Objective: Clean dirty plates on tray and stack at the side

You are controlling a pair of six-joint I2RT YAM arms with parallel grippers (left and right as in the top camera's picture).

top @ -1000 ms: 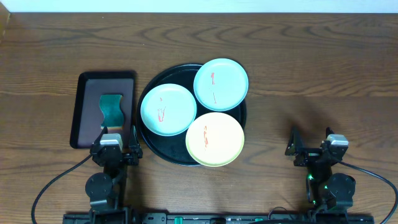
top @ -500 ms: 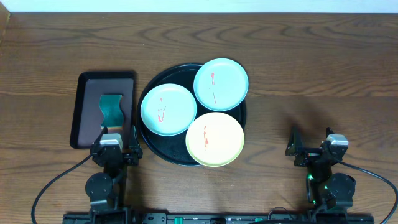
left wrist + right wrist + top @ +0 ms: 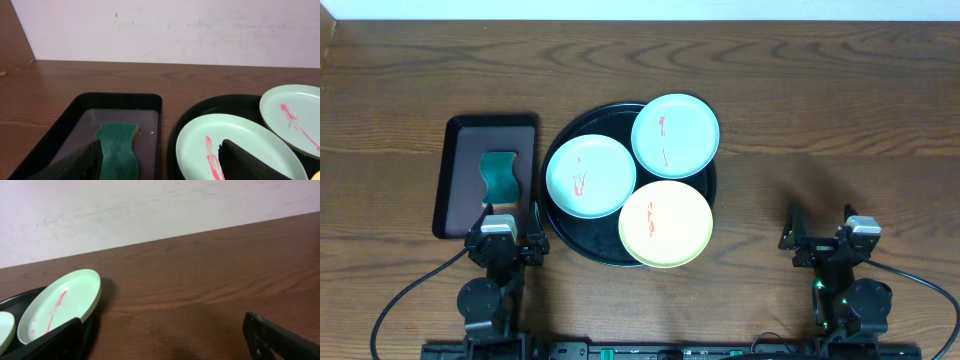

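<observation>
The round black tray [image 3: 560,235] holds three plates with red smears. One mint-blue plate [image 3: 590,176] lies at its left, a second mint-blue plate [image 3: 675,135] at its upper right over the rim, and a pale yellow plate [image 3: 665,223] at its front. My left gripper [image 3: 507,222] is open and empty at the front left, short of the tray. My right gripper [image 3: 818,222] is open and empty at the front right, over bare wood. The left wrist view shows the left mint plate [image 3: 235,145] and the tray [image 3: 225,102]. The right wrist view shows the far mint plate [image 3: 60,302].
A rectangular dark maroon tray [image 3: 455,180] with a green sponge [image 3: 500,173] in it lies left of the black tray; it shows in the left wrist view [image 3: 145,100] with the sponge [image 3: 117,147]. Bare wooden table [image 3: 840,120] lies to the right.
</observation>
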